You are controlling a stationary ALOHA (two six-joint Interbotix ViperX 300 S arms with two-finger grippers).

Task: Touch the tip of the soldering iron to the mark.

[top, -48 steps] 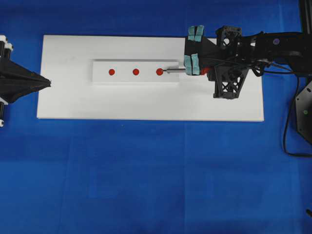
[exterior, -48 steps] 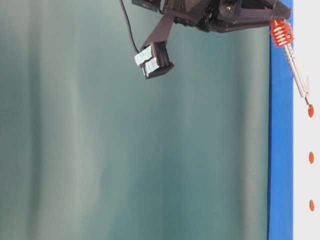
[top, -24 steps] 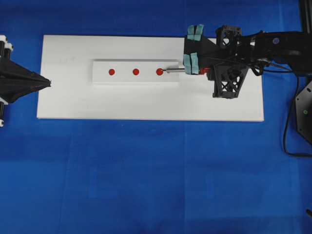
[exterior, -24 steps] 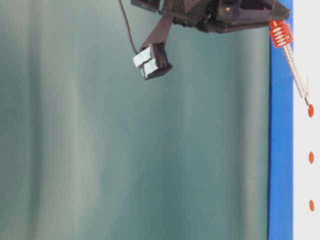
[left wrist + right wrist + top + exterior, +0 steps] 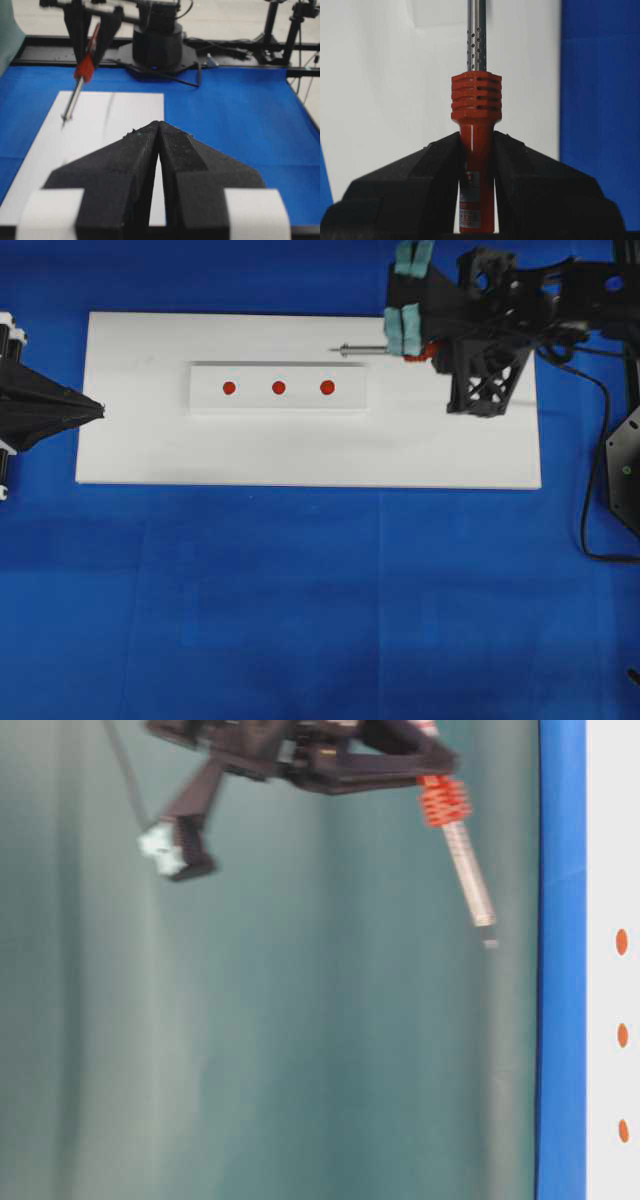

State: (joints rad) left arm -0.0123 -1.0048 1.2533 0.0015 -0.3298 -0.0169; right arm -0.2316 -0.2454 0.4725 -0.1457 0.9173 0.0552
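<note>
My right gripper [image 5: 477,137] is shut on the red-orange handle of the soldering iron [image 5: 476,100]. The iron [image 5: 362,350] hangs in the air, its silver shaft pointing left and its tip beyond the far side of the white block [image 5: 250,375]. The table-level view shows the iron [image 5: 465,870] lifted well off the surface, tip down. The mark [image 5: 279,388], the right-hand of three red dots, has been touched; it also shows side-on [image 5: 622,1035]. My left gripper [image 5: 95,410] rests shut and empty at the board's left edge, and from it I see the iron [image 5: 75,100] ahead.
The block lies on a white board [image 5: 300,450] on a blue cloth. The other red dots [image 5: 229,388] [image 5: 327,388] lie left of the mark. The right arm's black frame [image 5: 490,380] overhangs the board's right end. A black cable [image 5: 592,490] runs down the right side.
The right gripper has lifted the iron off the mark, where its tip rested, and carried it up and toward the board's far edge. The left gripper has not moved.
</note>
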